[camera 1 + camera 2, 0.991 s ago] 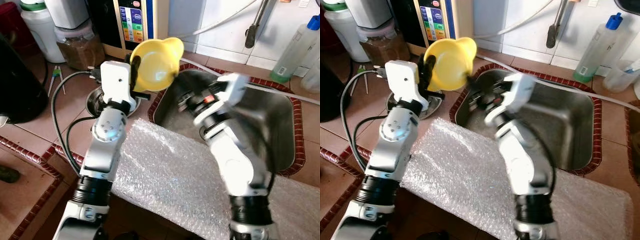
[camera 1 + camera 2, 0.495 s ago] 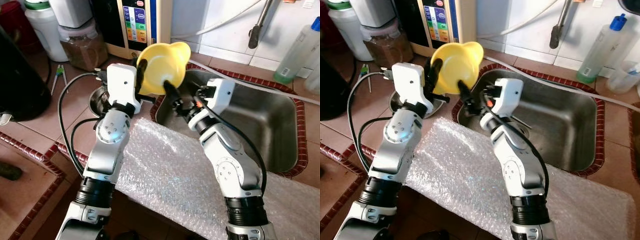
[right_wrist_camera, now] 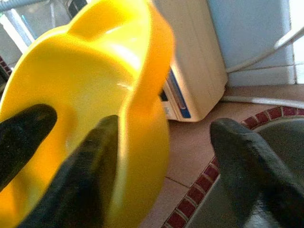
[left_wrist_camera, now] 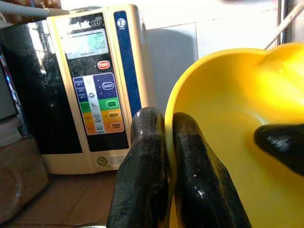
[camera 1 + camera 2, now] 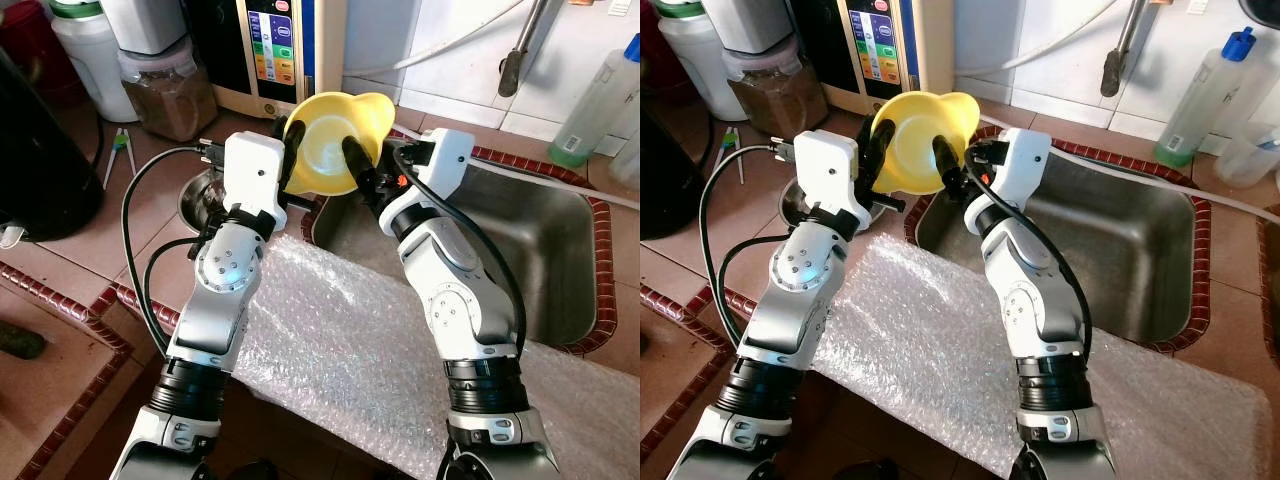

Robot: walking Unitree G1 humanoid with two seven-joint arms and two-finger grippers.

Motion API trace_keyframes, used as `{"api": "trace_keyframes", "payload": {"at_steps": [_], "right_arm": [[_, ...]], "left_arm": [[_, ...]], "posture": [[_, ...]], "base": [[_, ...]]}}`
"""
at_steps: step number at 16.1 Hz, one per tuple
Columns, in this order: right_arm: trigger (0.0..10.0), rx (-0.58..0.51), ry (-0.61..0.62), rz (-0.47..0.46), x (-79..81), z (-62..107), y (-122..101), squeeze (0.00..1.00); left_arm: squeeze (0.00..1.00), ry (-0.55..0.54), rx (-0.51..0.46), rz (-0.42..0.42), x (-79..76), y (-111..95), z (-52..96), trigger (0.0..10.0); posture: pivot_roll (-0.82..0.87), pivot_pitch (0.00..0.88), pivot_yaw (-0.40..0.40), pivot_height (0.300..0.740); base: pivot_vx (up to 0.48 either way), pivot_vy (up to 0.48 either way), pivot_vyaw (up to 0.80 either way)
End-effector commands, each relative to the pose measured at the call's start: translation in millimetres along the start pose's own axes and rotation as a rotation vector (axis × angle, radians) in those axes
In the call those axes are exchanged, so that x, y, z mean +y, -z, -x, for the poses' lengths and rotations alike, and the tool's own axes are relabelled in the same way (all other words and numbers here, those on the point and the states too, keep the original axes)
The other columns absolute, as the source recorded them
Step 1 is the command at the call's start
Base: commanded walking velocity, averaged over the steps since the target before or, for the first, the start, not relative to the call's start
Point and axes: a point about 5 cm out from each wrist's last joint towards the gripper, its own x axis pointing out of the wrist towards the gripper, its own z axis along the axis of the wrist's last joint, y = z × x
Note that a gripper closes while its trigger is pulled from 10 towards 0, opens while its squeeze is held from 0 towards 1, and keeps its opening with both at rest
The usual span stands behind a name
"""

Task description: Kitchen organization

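A yellow plastic bowl [image 5: 335, 140] is held tilted in the air over the counter at the sink's far-left corner. My left gripper [image 5: 292, 150] is shut on its left rim; the left wrist view shows both black fingers [image 4: 147, 166] pinching the rim [image 4: 171, 142]. My right gripper [image 5: 372, 175] is open at the bowl's right side. One of its fingers [image 3: 90, 166] reaches inside the yellow bowl [image 3: 95, 95], the other finger [image 3: 247, 156] stays outside, well clear of the rim.
A steel sink [image 5: 540, 250] lies to the right, with a faucet [image 5: 515, 55] above it. Bubble wrap [image 5: 340, 340] covers the front counter. A water appliance [image 5: 275, 45], a jar [image 5: 165, 85] and a steel dish [image 5: 195, 200] stand behind. A spray bottle [image 5: 600, 100] stands far right.
My right gripper moved a little from beside the bowl and slid one finger inside it. The left gripper kept its hold and brought the bowl slightly right.
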Motion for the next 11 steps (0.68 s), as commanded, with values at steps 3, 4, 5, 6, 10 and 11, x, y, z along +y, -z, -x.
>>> {"api": "trace_keyframes", "payload": {"at_steps": [3, 4, 5, 6, 10, 11], "right_arm": [[0.0, 0.097, 0.106, 0.073, -21.3, -3.8, 0.2, 0.0], [0.0, 0.1, 0.122, 0.066, -25.9, -3.3, -1.1, 0.0], [0.0, 0.103, 0.138, 0.064, -29.9, -2.1, -1.6, 0.0], [0.0, 0.113, 0.154, 0.05, -32.8, -0.9, 0.1, 0.0], [0.0, 0.137, 0.178, 0.025, -35.9, 3.8, 6.9, 0.0], [0.0, 0.14, 0.187, 0.018, -37.9, 5.8, 8.1, 0.0]], "left_arm": [[0.0, -0.014, -0.025, -0.066, 3.3, -2.8, 1.3, 1.3], [0.0, -0.024, -0.023, -0.075, 5.4, -2.0, 1.3, 1.8], [0.0, -0.047, -0.022, -0.081, 9.2, -1.8, 1.4, 2.2], [0.0, -0.055, -0.023, -0.082, 10.9, -2.0, 1.0, 2.2], [0.0, -0.071, -0.025, -0.107, 15.4, -2.2, 0.8, 2.3], [0.0, -0.083, -0.023, -0.13, 18.0, -2.1, 0.8, 3.3]], "posture": [[0.02, 0.131, 0.046, 0.74], [0.01, 0.131, 0.045, 0.74], [0.01, 0.131, 0.044, 0.74], [0.01, 0.131, 0.044, 0.74], [0.02, 0.135, 0.052, 0.74], [0.02, 0.134, 0.053, 0.74]], "base": [[0.0, 0.0, 0.0], [0.0, 0.0, 0.0], [0.0, 0.0, 0.0], [0.0, 0.0, 0.0], [0.0, 0.0, 0.0], [0.0, 0.0, 0.0]]}}
